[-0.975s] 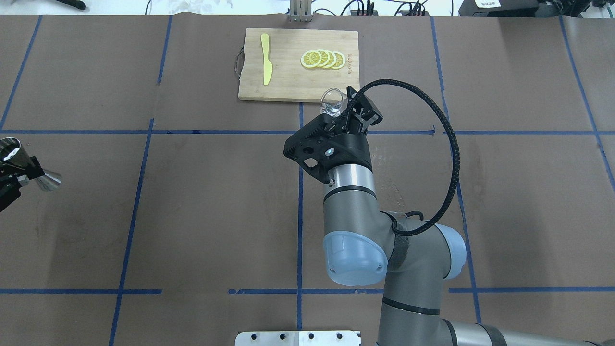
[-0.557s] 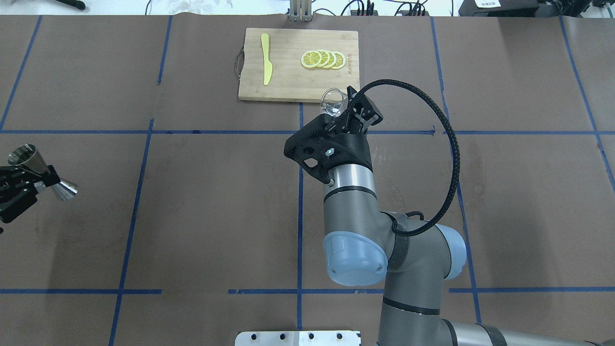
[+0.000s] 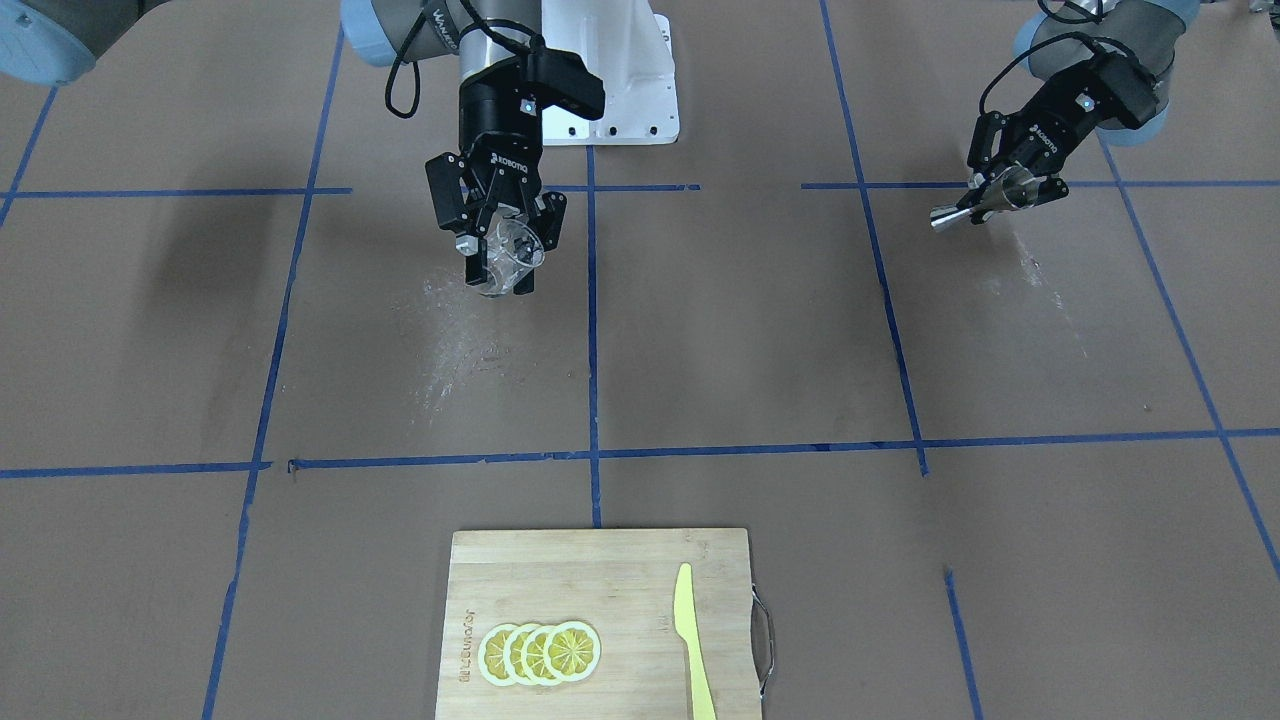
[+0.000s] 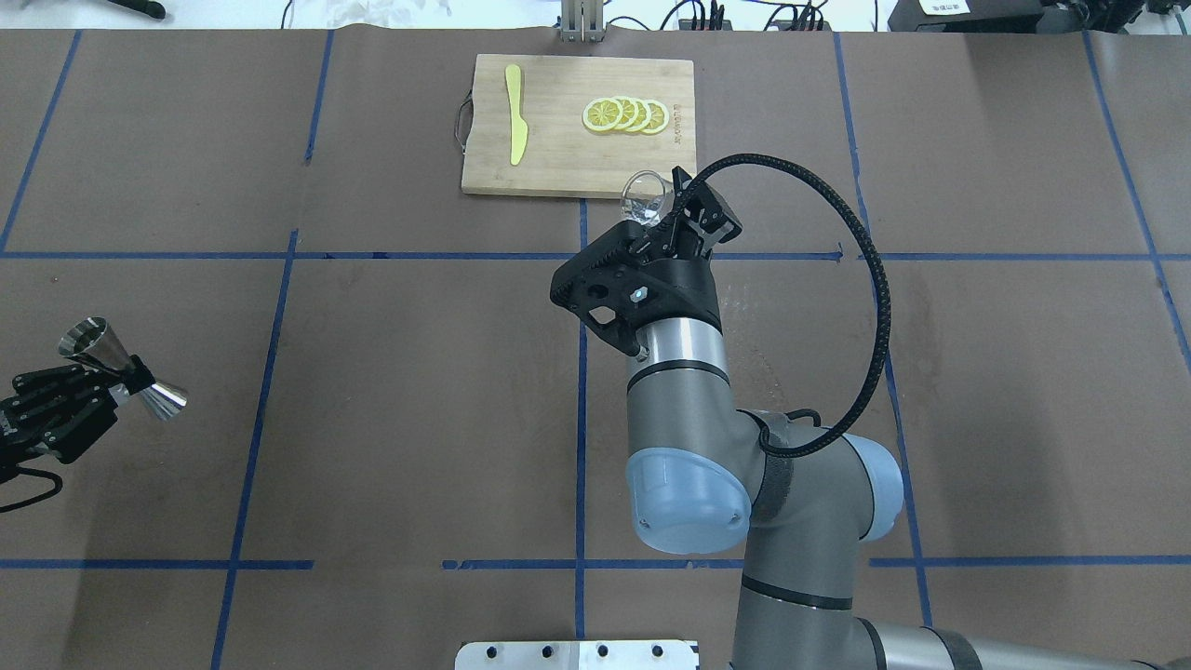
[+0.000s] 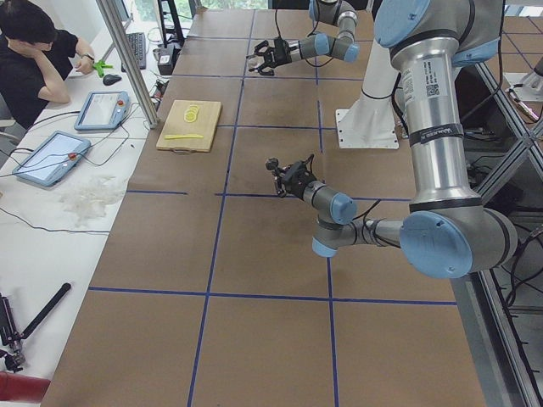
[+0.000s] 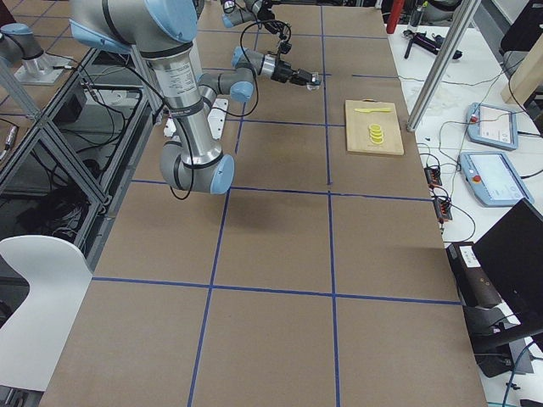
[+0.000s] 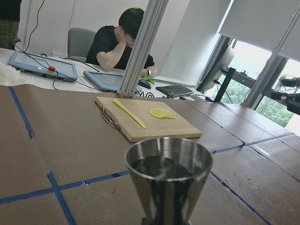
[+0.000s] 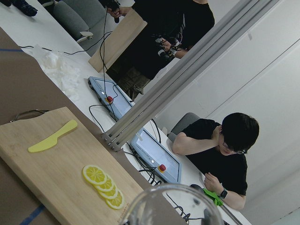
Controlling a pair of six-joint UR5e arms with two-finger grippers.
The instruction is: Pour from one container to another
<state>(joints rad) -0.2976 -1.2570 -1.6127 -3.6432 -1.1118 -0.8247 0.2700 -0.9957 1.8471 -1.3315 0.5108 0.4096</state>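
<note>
A steel jigger [image 4: 122, 374] is tilted above the table at the far left, with my left gripper [image 4: 113, 383] shut on its waist. The left wrist view shows dark liquid inside the jigger [image 7: 168, 180]. From the front the jigger [image 3: 985, 203] hangs in the left gripper [image 3: 1008, 187] at the upper right. My right gripper [image 4: 666, 221] is shut on a clear glass cup [image 4: 644, 196], held tilted above the table just in front of the cutting board. The glass [image 3: 510, 255] sits between the right gripper's [image 3: 503, 250] fingers. Its rim [image 8: 173, 206] fills the bottom of the right wrist view.
A wooden cutting board [image 4: 558, 158] lies at the far middle, carrying lemon slices [image 4: 625, 114] and a yellow plastic knife [image 4: 515, 112]. Whitish spill marks [image 3: 455, 340] stain the brown paper under the glass. An operator [image 5: 34, 59] sits beyond the table with tablets.
My left gripper has carried the jigger rightward and nearer to the robot's side in the overhead view. The right arm and glass have not moved.
</note>
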